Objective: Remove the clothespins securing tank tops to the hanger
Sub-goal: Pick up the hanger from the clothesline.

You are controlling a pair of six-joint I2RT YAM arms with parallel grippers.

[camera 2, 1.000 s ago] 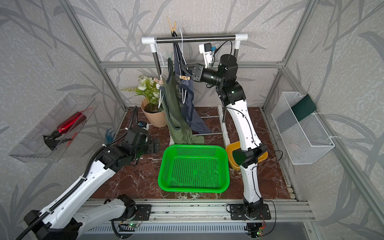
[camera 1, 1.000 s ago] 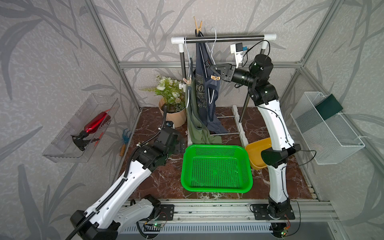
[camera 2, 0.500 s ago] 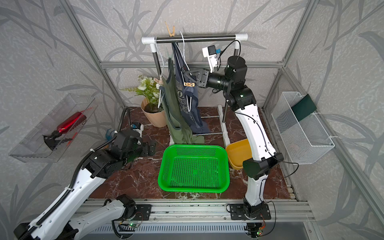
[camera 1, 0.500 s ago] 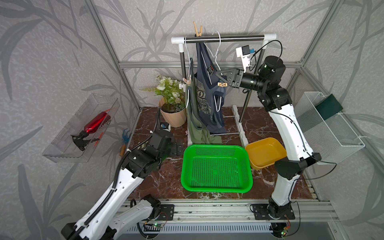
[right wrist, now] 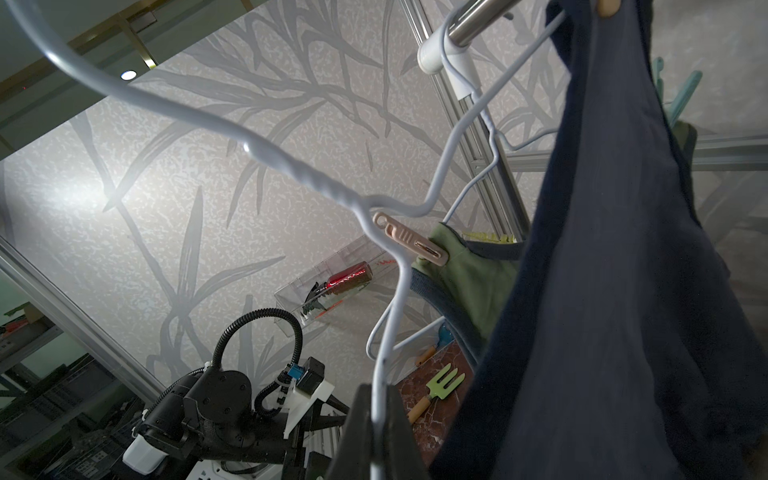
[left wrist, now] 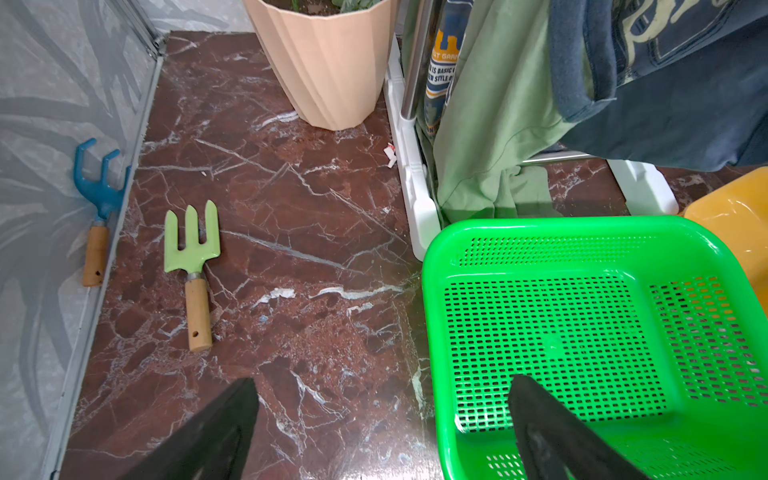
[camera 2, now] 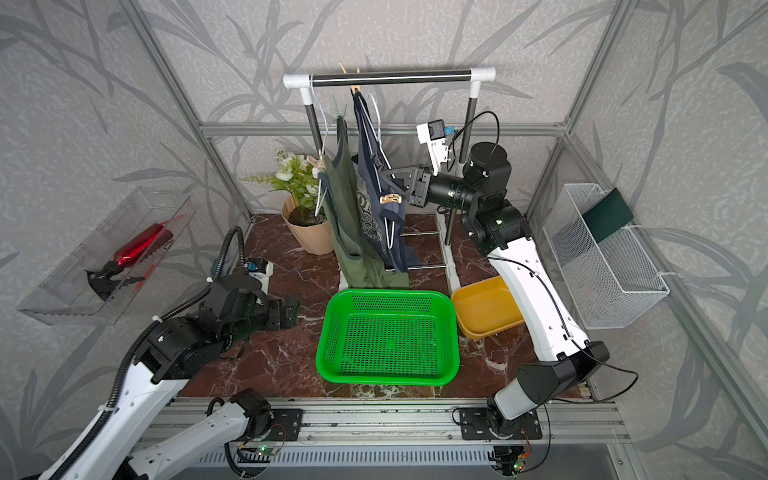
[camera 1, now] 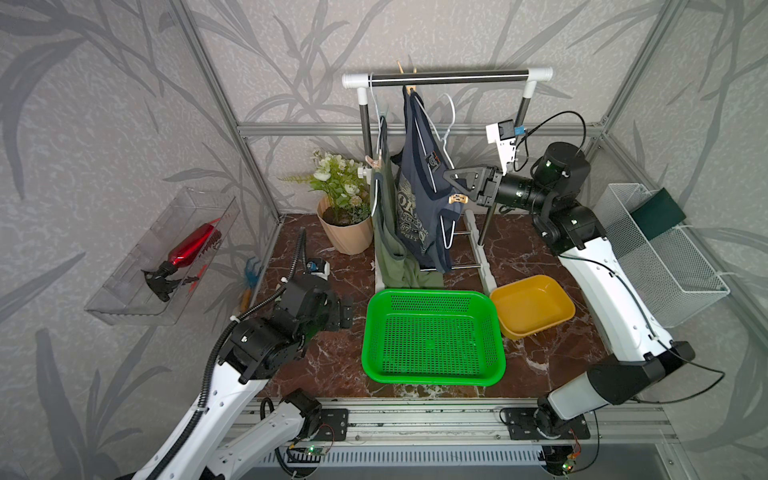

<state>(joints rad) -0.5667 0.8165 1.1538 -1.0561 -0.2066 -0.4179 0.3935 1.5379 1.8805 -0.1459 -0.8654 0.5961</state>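
Two pincers: left pincer (left wrist: 382,380) spread; right pincer (right wrist: 376,390) pinching, seemingly, the hanger wire (right wrist: 399,291); olive tank top (left wrist: 498,124) print (left wrist: 442,70) reads "BASIC".

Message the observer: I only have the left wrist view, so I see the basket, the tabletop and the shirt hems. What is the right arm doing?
Observer: The right end effector is raised beside the clothes rack, shut on the white wire hanger.
Operator: Any clothespins still clipped on?
Observer: Yes. A peach clothespin clips the strap of the olive tank top.
Operator: And the other shirt?
Observer: A tan clothespin sits at the shoulder of the navy tank top, just under that end effector.
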